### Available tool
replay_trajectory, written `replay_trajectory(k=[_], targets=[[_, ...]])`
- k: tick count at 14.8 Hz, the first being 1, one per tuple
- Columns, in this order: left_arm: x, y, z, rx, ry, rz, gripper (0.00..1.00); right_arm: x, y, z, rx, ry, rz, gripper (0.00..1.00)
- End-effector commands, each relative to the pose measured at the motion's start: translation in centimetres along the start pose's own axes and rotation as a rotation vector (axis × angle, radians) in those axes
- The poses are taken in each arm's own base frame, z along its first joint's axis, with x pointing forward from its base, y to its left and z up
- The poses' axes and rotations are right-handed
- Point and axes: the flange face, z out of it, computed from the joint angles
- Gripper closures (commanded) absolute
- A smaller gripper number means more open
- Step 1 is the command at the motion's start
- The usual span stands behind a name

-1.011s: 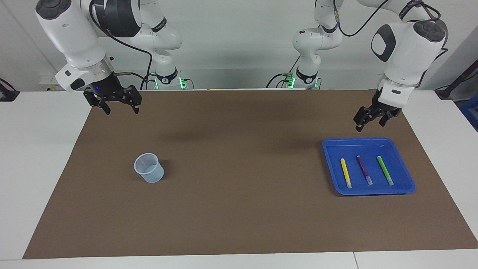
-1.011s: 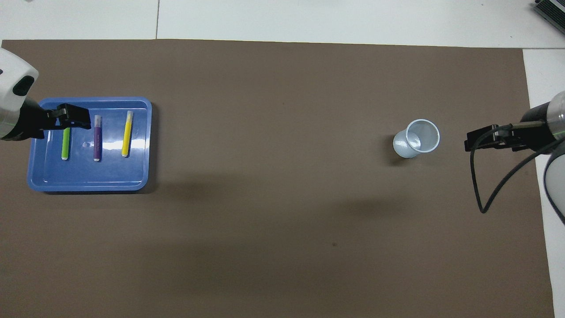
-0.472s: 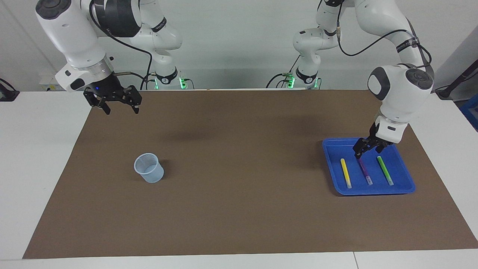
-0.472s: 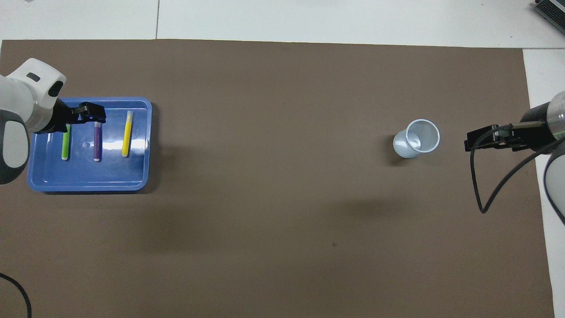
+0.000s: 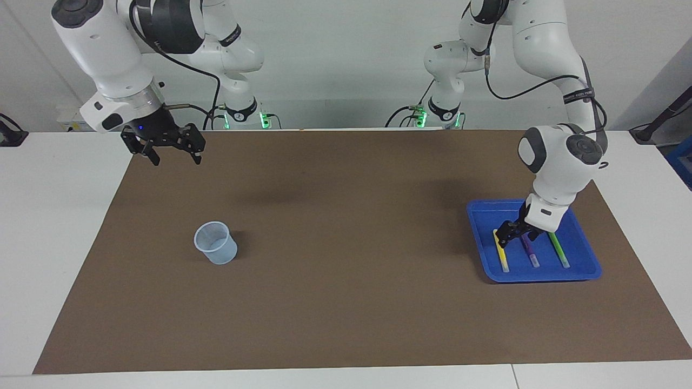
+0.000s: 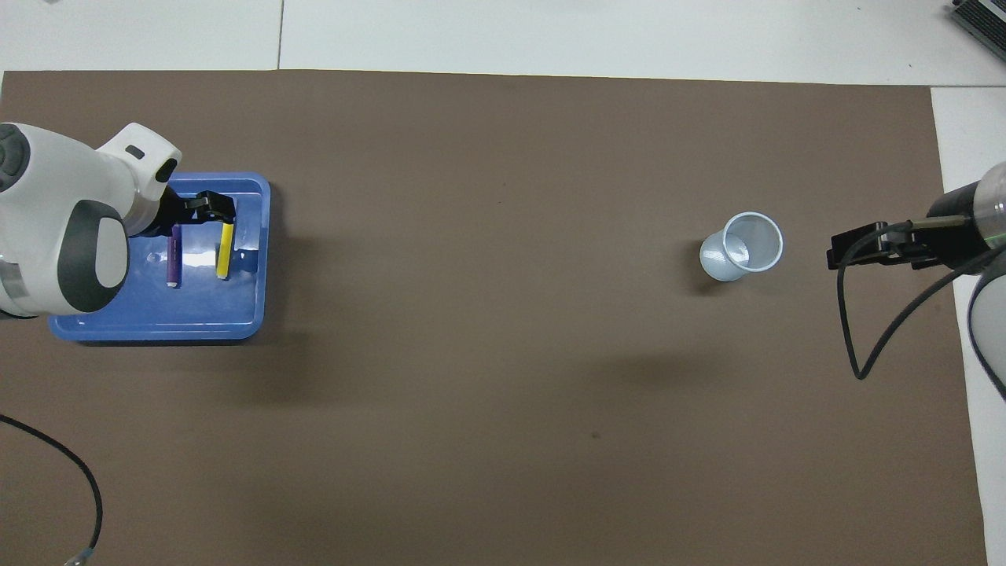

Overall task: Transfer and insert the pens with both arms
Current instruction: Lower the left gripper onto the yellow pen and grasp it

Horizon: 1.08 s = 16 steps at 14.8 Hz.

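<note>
From my remote station I see the left end effector (image 5: 513,233) above the blue tray (image 5: 586,273) at the left arm's end of the worktop (image 5: 346,324), its fingers spread and not closed on anything, hanging over the capped end of the yellow pen (image 5: 503,258). On the overhead view's clock face the tray sits at about nine o'clock and the same end effector (image 6: 206,211) covers the yellow pen's (image 6: 224,255) twelve-o'clock end. All three pens lie flat in the tray, roughly parallel, pale cap ends pointing away from the robots: the yellow pen toward the middle of the worktop, the purple pen (image 5: 531,255) between the other two, and the green pen (image 5: 558,252) toward the tray's outer wall. From overhead the left arm's white wrist hides the green pen, while the purple pen (image 6: 173,263) shows beside the yellow one. I cannot tell whether the fingertips touch the yellow pen. The right end effector (image 5: 172,154) waits in the air with its fingers spread and nothing between them, over the brown mat toward the right arm's end. A pale blue plastic cup (image 5: 216,244) stands upright on the mat toward the right arm's end, at about three o'clock overhead, well apart from the tray.
</note>
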Motion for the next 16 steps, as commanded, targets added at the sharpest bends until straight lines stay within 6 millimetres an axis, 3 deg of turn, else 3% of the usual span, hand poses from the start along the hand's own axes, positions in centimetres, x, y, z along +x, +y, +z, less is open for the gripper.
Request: replay_trajectory(k=[1, 8, 11, 16], targets=[[-0.9, 0.3, 1.8, 0.01, -0.006, 0.047, 0.0, -0.6, 0.1, -0.2, 0.0, 0.01, -0.013, 0.0], [-1.4, -0.5, 2.6, 0.011, -0.02, 0.108, 0.11, -0.5, 0.6, -0.2, 0.0, 0.014, -0.013, 0.0], [-1.4, -0.3, 3.5, 0.008, -0.015, 0.11, 0.13, -0.8, 0.5, -1.2, -0.001, 0.033, -0.006, 0.0], [-1.5, 0.1, 4.4, 0.005, -0.012, 0.116, 0.16, -0.9, 0.7, -1.0, -0.002, 0.027, -0.072, 0.0]])
